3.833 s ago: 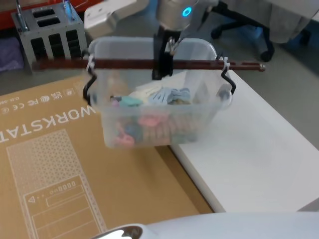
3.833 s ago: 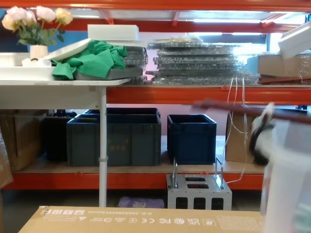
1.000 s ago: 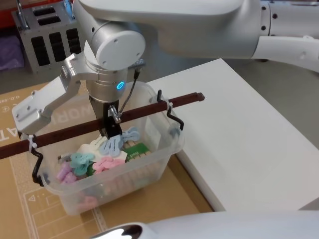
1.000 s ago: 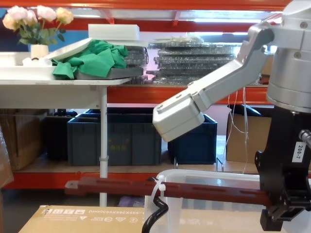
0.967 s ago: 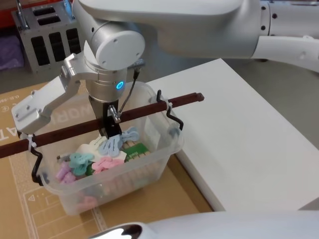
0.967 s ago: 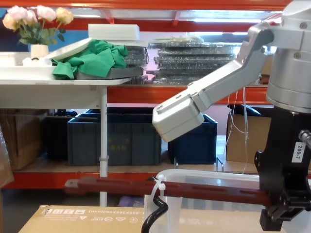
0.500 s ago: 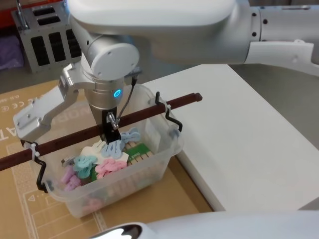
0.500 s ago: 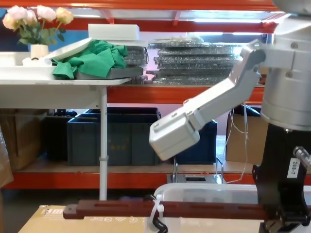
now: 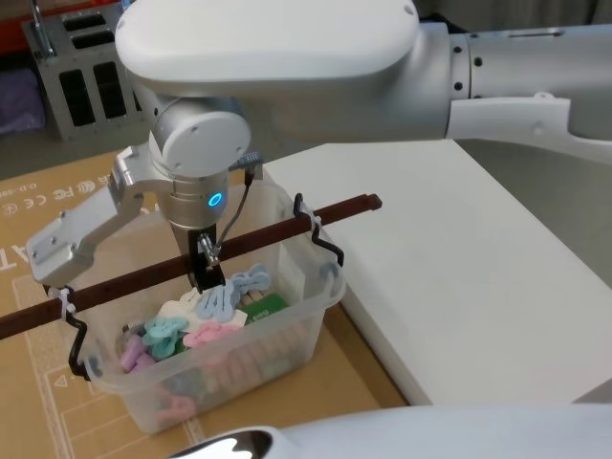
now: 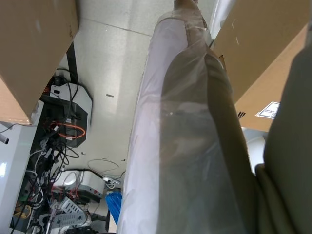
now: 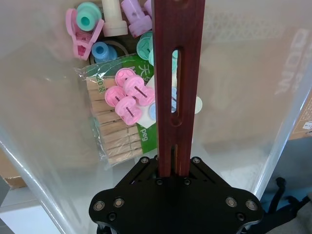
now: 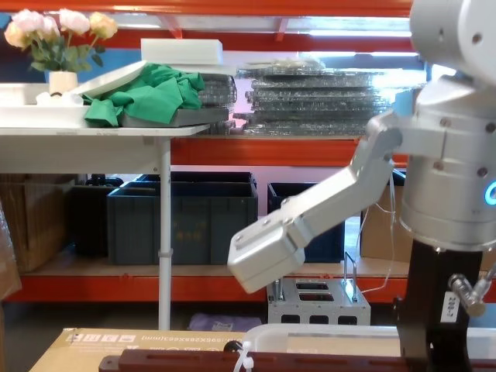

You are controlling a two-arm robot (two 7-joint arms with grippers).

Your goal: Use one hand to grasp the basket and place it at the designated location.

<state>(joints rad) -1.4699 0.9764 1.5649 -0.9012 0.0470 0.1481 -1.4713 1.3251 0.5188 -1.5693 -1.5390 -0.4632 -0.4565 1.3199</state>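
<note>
**Inspector:** Markings, nearest first?

**Assistant:** The green-labelled packet [image 11: 109, 129] inside the basket [image 9: 277, 330] reads "peg". The white label [image 12: 448, 308] on the right gripper [image 11: 170, 168] reads "200-7". The cardboard sheet [image 9: 57, 191] underneath shows a row of compliance marks, CE among them.

**Inspector:** Grip?

**Assistant:** The fingers are clenched on the dark red bar handle [image 11: 190, 73], near its middle. The bar runs straight out from between them, with the tub below it. White zip ties [image 9: 314, 224] fasten the bar to black wire hooks.

**Inspector:** Position of the basket?

**Assistant:** Over the cardboard sheet, just beside the left edge of the white table [image 9: 459, 268]. Whether it touches the sheet cannot be determined.

**Inspector:** Contents?

**Assistant:** The packet of wooden pegs, plus loose pastel clips [image 11: 127, 95] in pink, blue and mint.

**Inspector:** Beyond?

**Assistant:** A grey metal rack [image 12: 318, 298] on the floor, then dark blue crates [image 12: 182, 217] on the bottom shelf.
</note>
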